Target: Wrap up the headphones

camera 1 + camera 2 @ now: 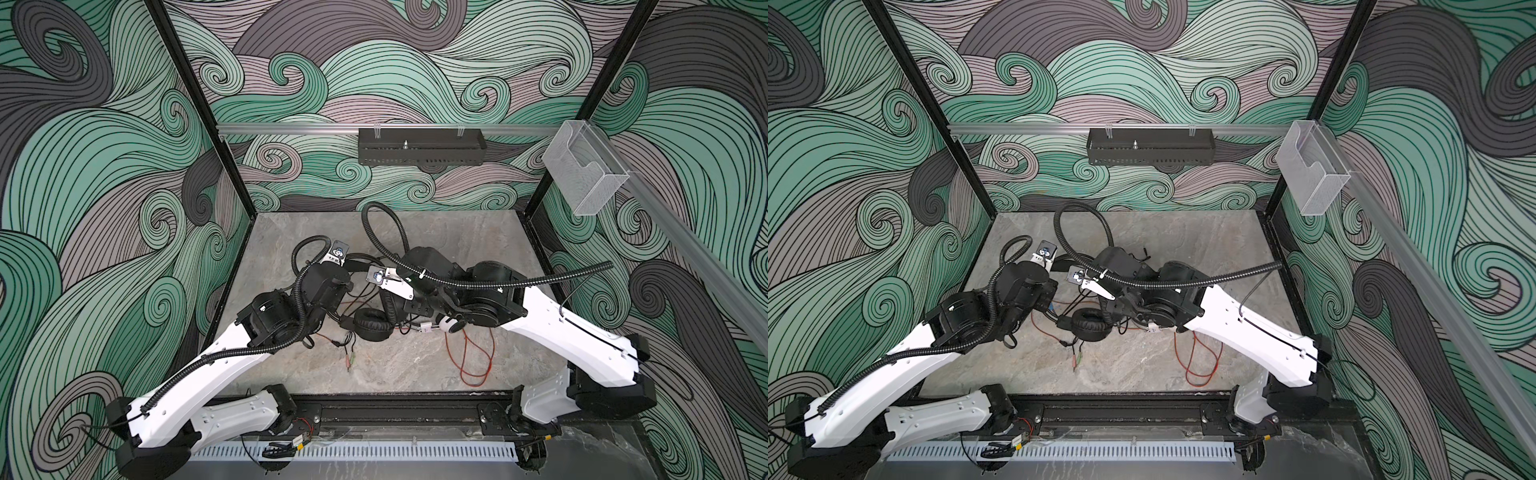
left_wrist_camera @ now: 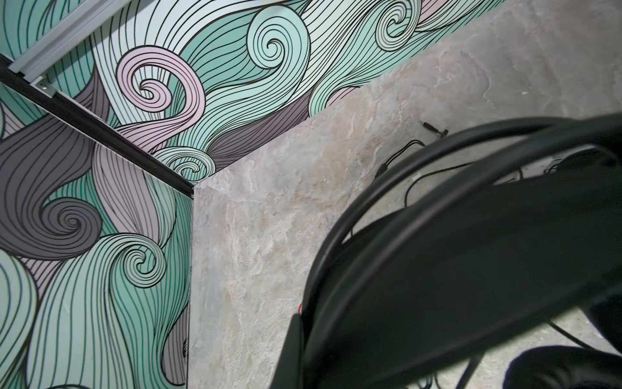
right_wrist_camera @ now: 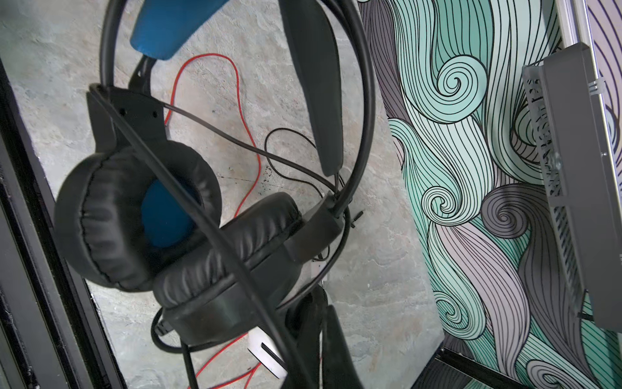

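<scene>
Front: red cable [image 1: 473,361] and black cable [image 1: 337,344] sprawl loose on the table [image 1: 286,245]. Mid-table, black headset [image 1: 374,326] and white headset [image 1: 448,325] sit together beneath left gripper [image 1: 338,291] and right gripper [image 1: 411,309], both closed; grasp unclear. Wrapping barely begun, I judge.

This looks like a robot test cell in a lab: printed wave-pattern walls [image 1: 395,75] and black frame posts [image 1: 197,104] close in a stone-look table [image 1: 291,232], an aluminium rail [image 1: 291,129] runs at 12 o'clock, and two white robot arms [image 1: 216,365] stand on a track [image 1: 399,413] at 6 o'clock.
</scene>
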Controlling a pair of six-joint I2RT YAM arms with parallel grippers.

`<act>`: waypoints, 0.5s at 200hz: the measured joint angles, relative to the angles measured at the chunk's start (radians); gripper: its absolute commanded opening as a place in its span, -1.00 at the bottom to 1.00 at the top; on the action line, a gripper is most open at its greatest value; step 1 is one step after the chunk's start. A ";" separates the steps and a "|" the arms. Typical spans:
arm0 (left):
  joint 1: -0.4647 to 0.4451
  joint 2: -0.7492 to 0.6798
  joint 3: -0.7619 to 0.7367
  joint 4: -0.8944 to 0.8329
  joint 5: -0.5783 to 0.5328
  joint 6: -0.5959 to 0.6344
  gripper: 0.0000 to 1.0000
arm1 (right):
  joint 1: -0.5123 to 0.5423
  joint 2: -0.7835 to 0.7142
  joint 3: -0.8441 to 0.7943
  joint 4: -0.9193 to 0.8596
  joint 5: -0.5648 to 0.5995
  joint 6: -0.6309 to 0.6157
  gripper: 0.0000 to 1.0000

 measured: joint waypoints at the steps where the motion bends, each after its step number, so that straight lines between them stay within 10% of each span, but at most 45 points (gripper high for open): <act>1: 0.000 -0.001 0.000 0.000 -0.002 0.002 -1.00 | 0.000 0.001 0.002 0.000 0.000 0.000 -0.99; 100: 0.000 -0.014 0.002 0.013 -0.107 -0.076 -1.00 | -0.002 -0.007 0.025 0.047 -0.269 0.288 -1.00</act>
